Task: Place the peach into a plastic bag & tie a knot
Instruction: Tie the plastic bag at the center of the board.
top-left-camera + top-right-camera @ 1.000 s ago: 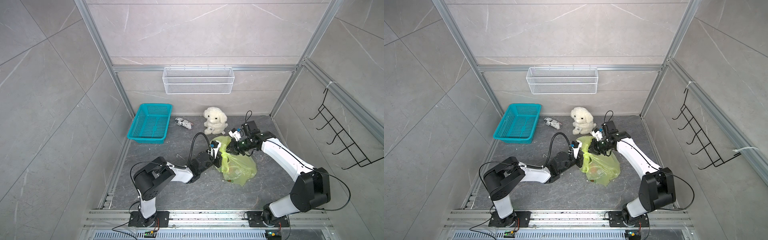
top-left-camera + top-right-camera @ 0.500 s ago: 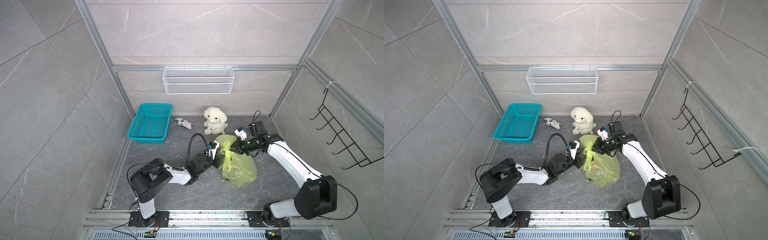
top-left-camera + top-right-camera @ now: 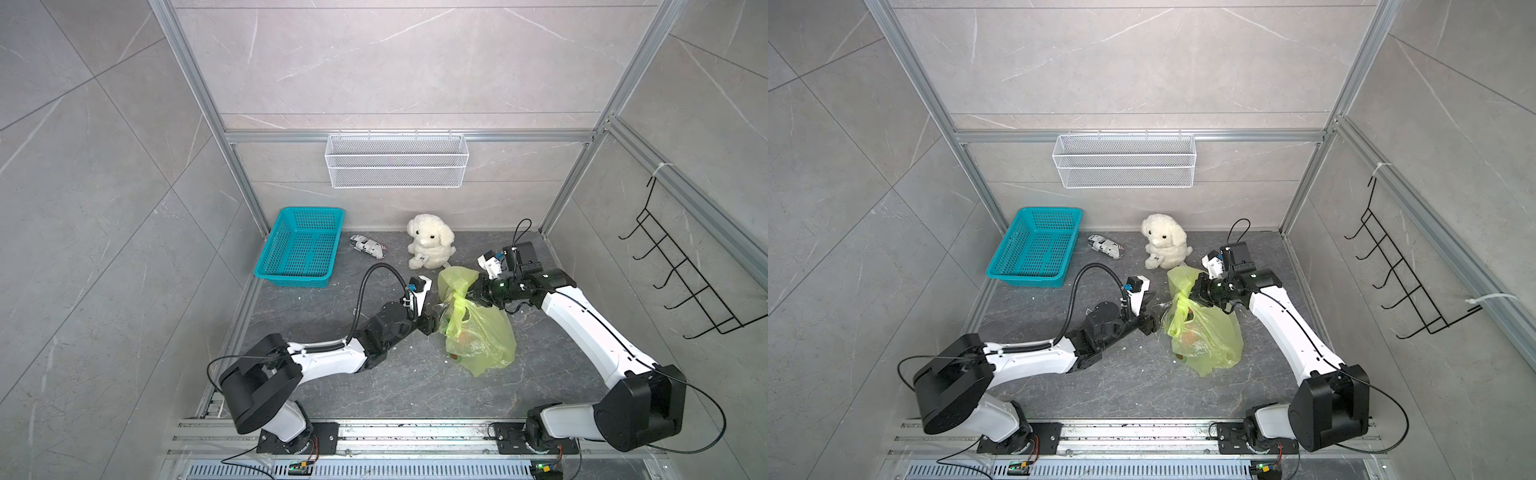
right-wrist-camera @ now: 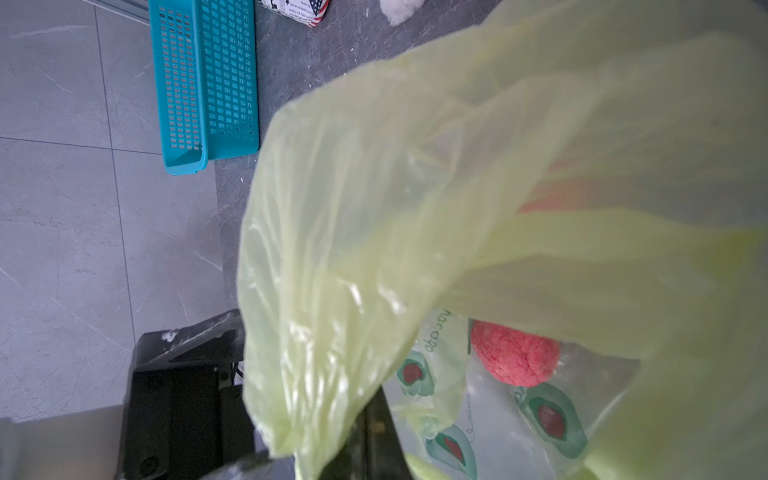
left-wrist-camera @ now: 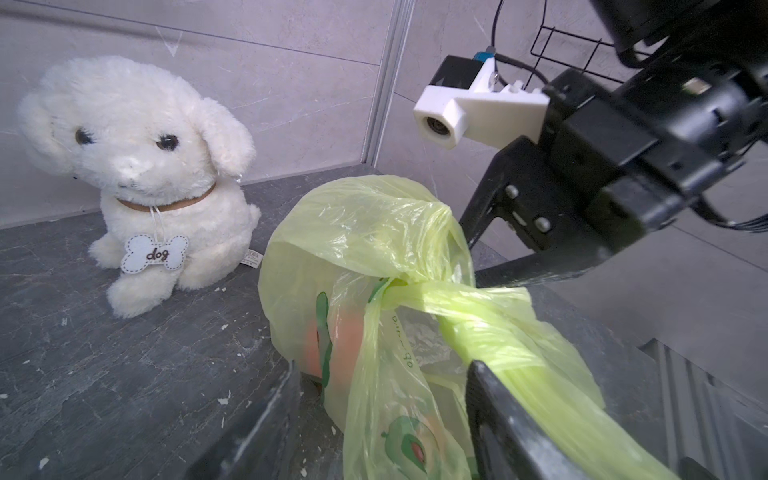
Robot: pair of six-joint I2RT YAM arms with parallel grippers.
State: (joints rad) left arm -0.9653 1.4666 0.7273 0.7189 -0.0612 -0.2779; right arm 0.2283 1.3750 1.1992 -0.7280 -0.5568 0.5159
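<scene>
plastic bag point(image 5: 365, 232) v. thin, glossy; plush dog point(image 5: 137, 137) fluffy cloth; floor point(image 5: 104, 353) matt, rough

Robot lab cell: aluminium frame point(image 3: 282, 136)

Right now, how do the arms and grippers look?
The left arm and right arm have white shells and bulky black joints. A ribbed black hose arches over the left one; a thin black cable loop over the right. The left gripper and right gripper are black, each with a white camera mount.
</scene>
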